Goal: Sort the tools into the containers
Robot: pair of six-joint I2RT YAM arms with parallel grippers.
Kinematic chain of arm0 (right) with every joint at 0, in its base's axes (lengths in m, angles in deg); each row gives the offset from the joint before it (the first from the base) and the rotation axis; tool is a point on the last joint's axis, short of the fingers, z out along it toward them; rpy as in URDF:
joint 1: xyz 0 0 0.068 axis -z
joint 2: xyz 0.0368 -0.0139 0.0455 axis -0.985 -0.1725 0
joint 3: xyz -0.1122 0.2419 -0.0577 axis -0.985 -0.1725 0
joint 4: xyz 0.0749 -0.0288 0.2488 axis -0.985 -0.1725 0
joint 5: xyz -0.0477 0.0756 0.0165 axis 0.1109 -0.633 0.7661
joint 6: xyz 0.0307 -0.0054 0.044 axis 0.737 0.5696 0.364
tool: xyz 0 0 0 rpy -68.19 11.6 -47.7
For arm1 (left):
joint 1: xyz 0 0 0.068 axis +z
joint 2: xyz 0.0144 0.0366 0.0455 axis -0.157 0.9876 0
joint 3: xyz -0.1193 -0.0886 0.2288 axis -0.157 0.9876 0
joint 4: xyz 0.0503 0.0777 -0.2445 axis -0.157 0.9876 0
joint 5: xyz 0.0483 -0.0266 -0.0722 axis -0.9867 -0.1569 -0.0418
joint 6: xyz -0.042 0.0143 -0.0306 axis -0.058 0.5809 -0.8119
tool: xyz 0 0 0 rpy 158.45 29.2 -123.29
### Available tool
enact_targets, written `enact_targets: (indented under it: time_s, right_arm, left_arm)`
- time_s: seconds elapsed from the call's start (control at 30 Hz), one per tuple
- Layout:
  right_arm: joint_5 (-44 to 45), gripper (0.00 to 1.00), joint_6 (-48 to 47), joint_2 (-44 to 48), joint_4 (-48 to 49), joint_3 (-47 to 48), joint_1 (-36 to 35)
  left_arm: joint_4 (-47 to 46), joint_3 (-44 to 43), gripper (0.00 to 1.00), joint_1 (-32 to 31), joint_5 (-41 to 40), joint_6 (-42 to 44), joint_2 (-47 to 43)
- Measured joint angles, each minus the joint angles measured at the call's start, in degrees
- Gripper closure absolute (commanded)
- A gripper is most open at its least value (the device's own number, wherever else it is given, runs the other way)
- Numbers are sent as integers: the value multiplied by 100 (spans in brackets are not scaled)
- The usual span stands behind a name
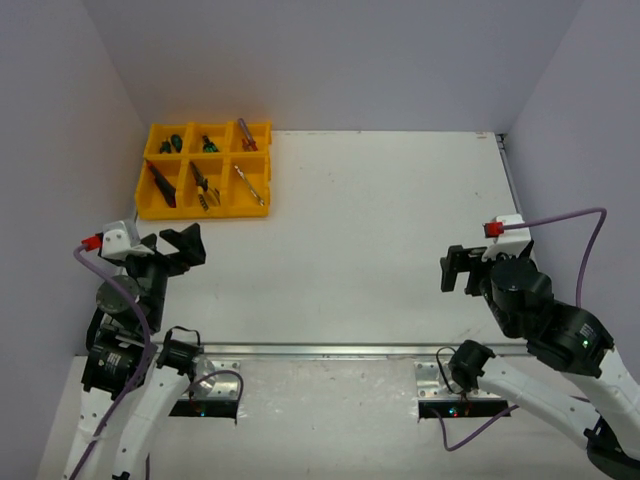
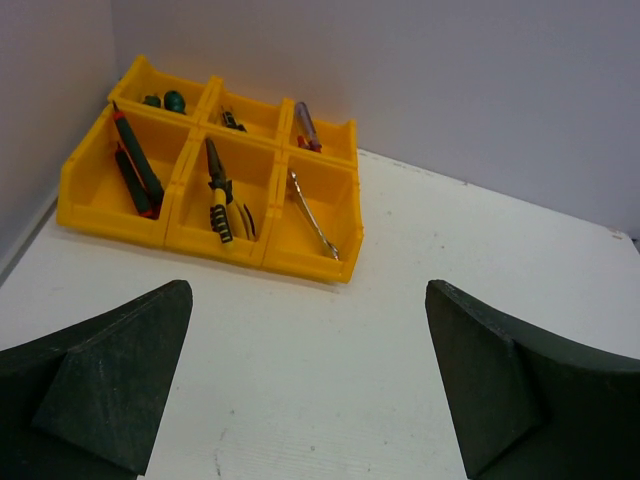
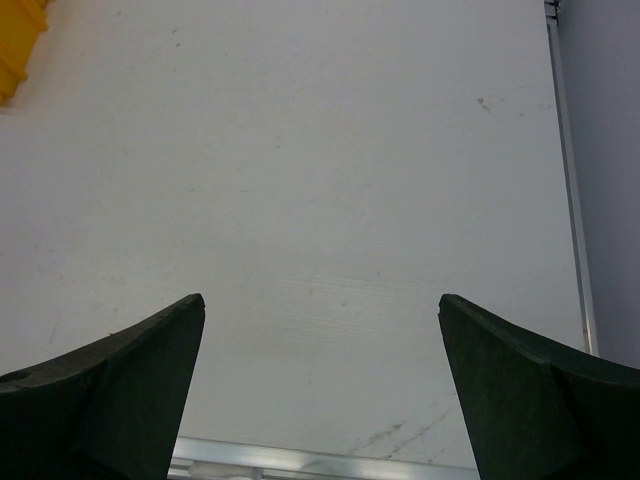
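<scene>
I saw the yellow tray (image 1: 205, 213) at the table's (image 1: 400, 250) eleven o'clock. The knife (image 1: 161, 185), pliers (image 1: 203, 185) and wrench (image 1: 250, 185) lay in its near row, long axes running roughly eleven to five. The far row held screwdrivers (image 1: 172, 143), I think. The left gripper (image 2: 308, 290) and right gripper (image 3: 320, 300) gaped wide, holding nothing.

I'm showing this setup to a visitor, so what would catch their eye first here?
The bright yellow tray in the far left corner of the table stands out, all six compartments holding tools. The left end effector and right end effector both hang open near the front edge, holding nothing.
</scene>
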Motion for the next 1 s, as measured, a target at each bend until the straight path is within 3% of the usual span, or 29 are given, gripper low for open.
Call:
enact_targets:
  time_s: [1.0]
  right_arm:
    - [13,1,83,91,17,-444,0]
  left_arm:
    - [-56,142,0,-23,-29,23,-102]
